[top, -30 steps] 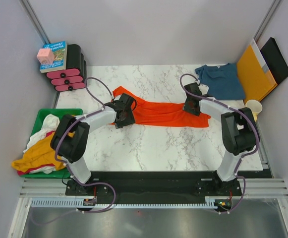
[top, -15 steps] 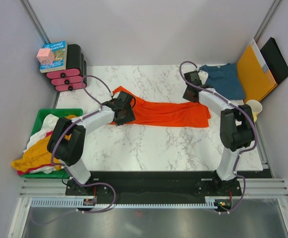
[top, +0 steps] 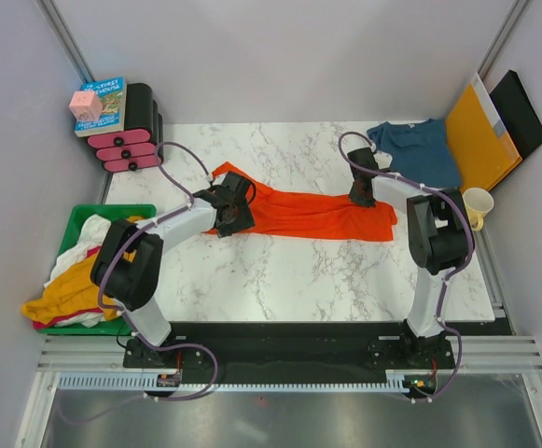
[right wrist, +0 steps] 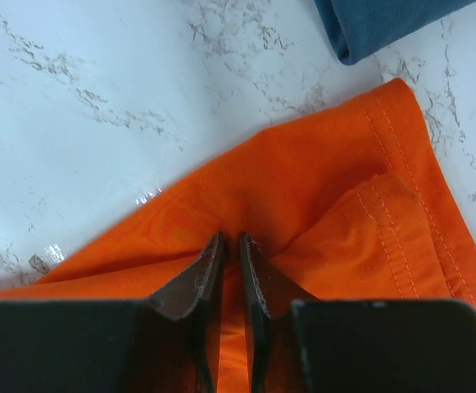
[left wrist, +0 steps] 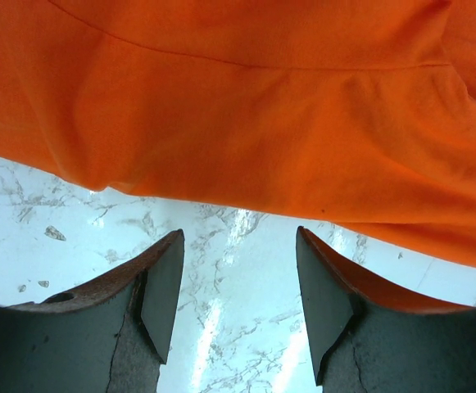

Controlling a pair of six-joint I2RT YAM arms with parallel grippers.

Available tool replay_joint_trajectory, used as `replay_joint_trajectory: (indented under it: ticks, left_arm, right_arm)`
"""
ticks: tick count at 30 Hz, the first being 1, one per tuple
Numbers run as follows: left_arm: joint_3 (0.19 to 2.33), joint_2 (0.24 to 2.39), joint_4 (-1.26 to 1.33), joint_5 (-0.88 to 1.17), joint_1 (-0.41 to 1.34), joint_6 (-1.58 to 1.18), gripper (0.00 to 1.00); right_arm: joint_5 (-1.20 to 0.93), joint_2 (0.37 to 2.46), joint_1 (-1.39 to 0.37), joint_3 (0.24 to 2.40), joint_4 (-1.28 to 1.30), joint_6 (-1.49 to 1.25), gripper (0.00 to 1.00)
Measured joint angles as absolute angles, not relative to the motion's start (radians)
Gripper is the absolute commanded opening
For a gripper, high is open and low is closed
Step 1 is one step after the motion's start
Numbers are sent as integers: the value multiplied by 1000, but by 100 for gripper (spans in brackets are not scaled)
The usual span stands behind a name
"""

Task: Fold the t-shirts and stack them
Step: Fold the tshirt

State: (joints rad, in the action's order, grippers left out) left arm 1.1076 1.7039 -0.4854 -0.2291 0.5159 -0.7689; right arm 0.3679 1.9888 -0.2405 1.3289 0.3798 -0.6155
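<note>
The right tool (right wrist: 231, 244) is seen with its two fingers drawn almost together, a ridge of cloth being pinched between them. A second ago those fingers were held noticeably wider and the tool was placed further in over the cloth; since then it has been carried out toward the far edge and brought back to the right end of the garment, where the closing has been made. What is gripped is the bright orange-red cotton t-shirt (top: 308, 215), taken just inside its stitched hem near the far right corner, where a second layer is folded over.

The left tool (left wrist: 238, 246) is held spread, with nothing between its fingers, and has hardly been moved over the same second. It is poised just off the near edge of the same shirt at the garment's left end, with bare stone visible between the fingers.

The orange-red shirt is laid out as a long, narrow band across the middle of the white marbled surface (top: 280, 271). The dark teal-blue t-shirt (top: 420, 149) is left neatly folded at the far right corner of the surface, near the gripped corner but apart from it.

It may be judged that one end is now secured while the other is not yet taken, so a fold of the orange-red shirt is only being prepared; stacking has not been started.
</note>
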Motion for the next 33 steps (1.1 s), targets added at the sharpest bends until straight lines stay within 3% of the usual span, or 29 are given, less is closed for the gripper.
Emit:
replay_joint_trajectory:
  ticks: [18,33]
  left_arm:
    - [1296,1833,-543,-208,371,-773,63]
    - [1855,2276,-731,-130,313,-737,55]
  right_arm:
    - [320,1735,-244,976,279,-696,22]
    - [259,1594,-398,844,348,-710,25]
